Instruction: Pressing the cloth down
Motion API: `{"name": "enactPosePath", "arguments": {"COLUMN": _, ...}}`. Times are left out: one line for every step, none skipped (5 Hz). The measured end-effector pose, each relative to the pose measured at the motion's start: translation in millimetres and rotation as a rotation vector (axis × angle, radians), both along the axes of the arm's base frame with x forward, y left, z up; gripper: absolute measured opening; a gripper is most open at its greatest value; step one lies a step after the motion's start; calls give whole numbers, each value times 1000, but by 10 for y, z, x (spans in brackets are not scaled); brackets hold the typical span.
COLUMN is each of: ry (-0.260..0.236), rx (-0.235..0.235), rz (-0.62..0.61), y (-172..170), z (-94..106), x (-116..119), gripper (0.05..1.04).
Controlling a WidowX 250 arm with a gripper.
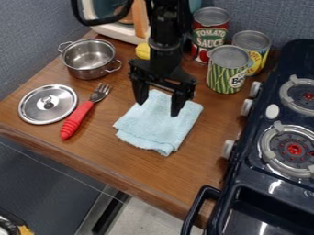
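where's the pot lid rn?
Camera view, left side: the lid lies on the wooden counter, just left of the red-handled fork in the image and below the steel pot.

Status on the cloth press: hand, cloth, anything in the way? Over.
Hand open over cloth's far half, contact unclear. Cloth folded, layers uneven at near edge. Fork off to one side, bean can behind; neither on cloth.
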State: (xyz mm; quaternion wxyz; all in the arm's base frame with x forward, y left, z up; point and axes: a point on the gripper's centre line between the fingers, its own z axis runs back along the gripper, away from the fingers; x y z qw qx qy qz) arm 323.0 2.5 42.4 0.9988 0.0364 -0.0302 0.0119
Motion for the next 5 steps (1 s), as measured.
{"name": "enactPosePath", "arguments": {"ry": 19, "rx": 15, "rz": 9, "y": 25, "z": -136, "x": -45, "gripper": 1001}}
{"name": "enactPosePath", "arguments": {"ry": 26, "rx": 13, "rz": 6, "y": 24, "z": -235, "x": -124, "gripper": 1001}}
{"name": "enactPosePath", "arguments": {"ry": 21, "rx": 15, "rz": 14, "y": 60, "z": -325, "x": -136, "gripper": 1001}}
{"name": "enactPosePath", "arguments": {"ry": 11, "rx": 12, "rz": 8, "y": 69, "z": -362, "x": -122, "gripper": 1003}}
{"name": "enactPosePath", "arguments": {"ry": -1, "rx": 6, "rz": 15, "y": 88, "z": -380, "x": -132, "gripper": 1001}}
